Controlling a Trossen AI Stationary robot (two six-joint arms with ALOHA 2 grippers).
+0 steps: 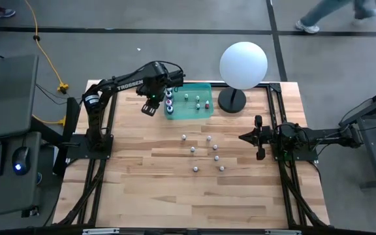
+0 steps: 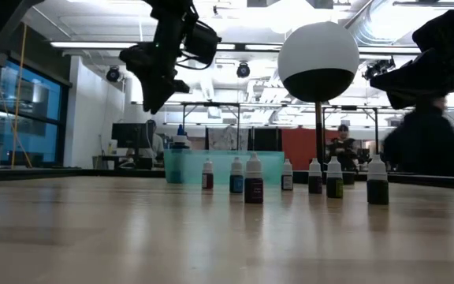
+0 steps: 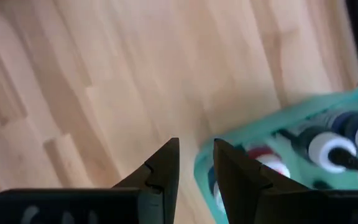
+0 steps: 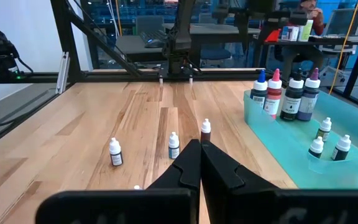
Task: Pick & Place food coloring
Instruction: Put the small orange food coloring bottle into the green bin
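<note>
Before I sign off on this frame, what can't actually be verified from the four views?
- Bottle labels: too small in the high view; backlit in the low view.
- Full count in the teal bin: the left hand overlaps its end in the high view; the left wrist view is blurred and cut off.
- Right hand: its shut fingers hide part of the table just ahead.
- Sphere lamp covers the table beneath it.

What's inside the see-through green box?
The translucent teal plastic tray holds four taller colored bottles standing along one wall and four tiny bottles. Its near wall hides their bases.
</note>
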